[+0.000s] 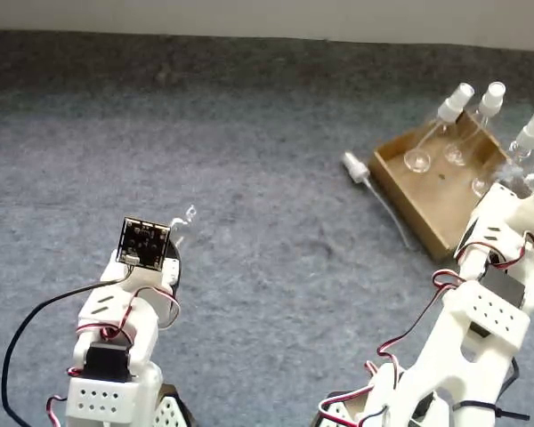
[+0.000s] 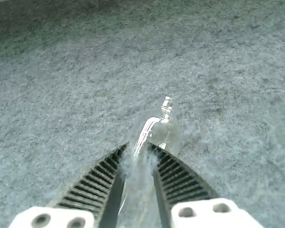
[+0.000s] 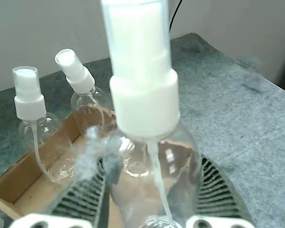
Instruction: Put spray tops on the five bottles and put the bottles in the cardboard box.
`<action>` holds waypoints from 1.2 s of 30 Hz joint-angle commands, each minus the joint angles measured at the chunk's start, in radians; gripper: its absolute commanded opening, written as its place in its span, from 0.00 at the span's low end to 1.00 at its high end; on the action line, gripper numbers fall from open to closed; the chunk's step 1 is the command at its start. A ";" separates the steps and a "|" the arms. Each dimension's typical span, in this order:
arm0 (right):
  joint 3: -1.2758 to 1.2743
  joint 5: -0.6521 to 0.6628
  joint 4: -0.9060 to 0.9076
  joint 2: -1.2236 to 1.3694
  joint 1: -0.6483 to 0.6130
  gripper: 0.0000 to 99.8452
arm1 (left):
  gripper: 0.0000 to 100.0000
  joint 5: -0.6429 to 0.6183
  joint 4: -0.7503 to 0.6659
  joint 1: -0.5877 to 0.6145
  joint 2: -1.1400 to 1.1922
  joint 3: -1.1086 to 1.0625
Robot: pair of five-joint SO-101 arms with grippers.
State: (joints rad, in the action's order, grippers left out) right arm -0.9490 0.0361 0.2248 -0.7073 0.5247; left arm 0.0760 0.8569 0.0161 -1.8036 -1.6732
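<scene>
Cardboard box (image 1: 438, 201) at upper right holds three capped bottles (image 1: 451, 105). My right pincer (image 3: 152, 166) is clamped on a fourth capped bottle (image 3: 180, 142) near it, which I judge is close to boxed. My left pincer (image 2: 138, 151) is shut and empty above the bare fifth bottle (image 2: 157, 134) at lower left. Its loose spray top (image 1: 356, 167) lies on the desk (image 1: 249, 133) beside the box, not yet fitted.

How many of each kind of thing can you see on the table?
Bottles with spray tops: 4
Bottle without a top: 1
Loose spray top: 1
Cardboard box: 1
Total: 7
</scene>
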 commanded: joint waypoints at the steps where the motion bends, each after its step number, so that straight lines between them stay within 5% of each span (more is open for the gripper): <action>1: 0.068 0.005 -0.028 -0.002 0.013 0.14 | 0.01 0.006 0.006 -0.015 -0.007 -0.021; 13: 0.070 0.003 -0.030 -0.001 0.012 0.14 | 0.01 0.006 0.006 -0.015 -0.007 -0.021; 27: 0.071 0.000 -0.030 -0.004 -0.219 0.14 | 0.01 0.008 0.006 -0.015 -0.007 -0.021; 36: 0.068 0.006 -0.070 0.001 -0.143 0.14 | 0.01 0.008 0.006 -0.015 -0.007 -0.021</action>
State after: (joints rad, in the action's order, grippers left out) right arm -0.9490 0.0361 0.2186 -0.7073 0.3422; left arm 0.0760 0.8569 0.0161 -1.8036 -1.6732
